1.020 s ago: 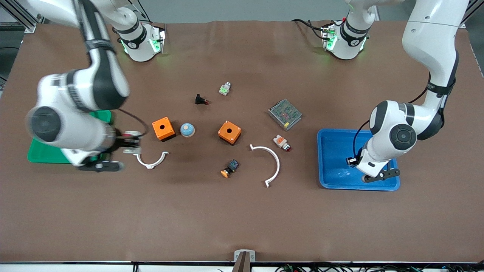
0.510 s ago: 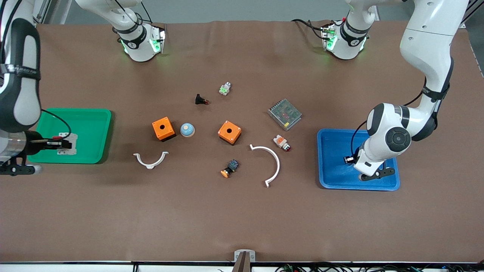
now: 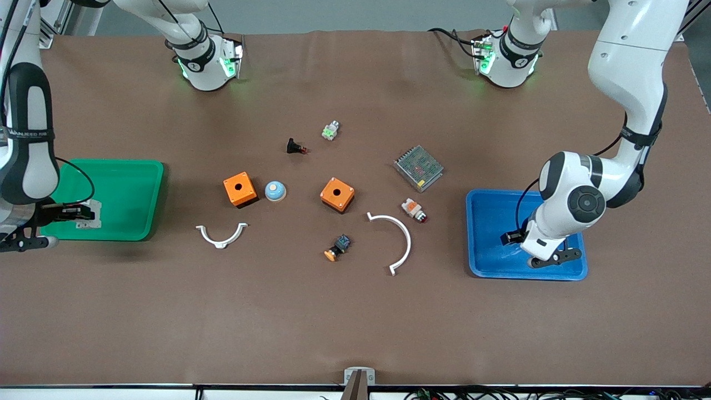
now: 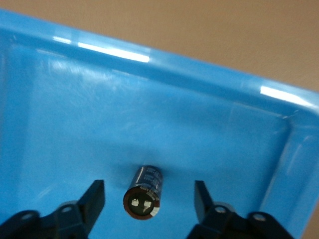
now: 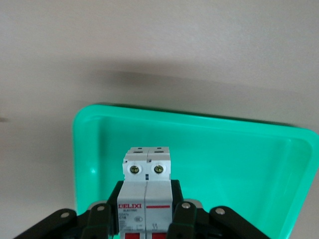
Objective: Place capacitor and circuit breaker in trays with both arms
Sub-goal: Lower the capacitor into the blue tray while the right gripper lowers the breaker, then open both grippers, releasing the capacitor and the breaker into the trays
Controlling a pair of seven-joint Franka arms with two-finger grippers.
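A wide brown mat (image 3: pixel 355 311) covers the table and fills nearly the whole front view, matte and evenly lit, with soft shadows and no hard glare. Taking the mat as the landmark: along its edge farthest from the front camera runs a strip of pale grey-green wall or floor (image 3: pixel 344 14), too plain to tell which. At the corner of the mat toward the right arm's end, silver aluminium framing bars (image 3: pixel 53 25) stand at a slant. Along the mat's edge nearest the front camera lies a white strip with black cables (image 3: pixel 500 393), and a small grey metal bracket (image 3: pixel 359 376) sits at the middle of that edge.
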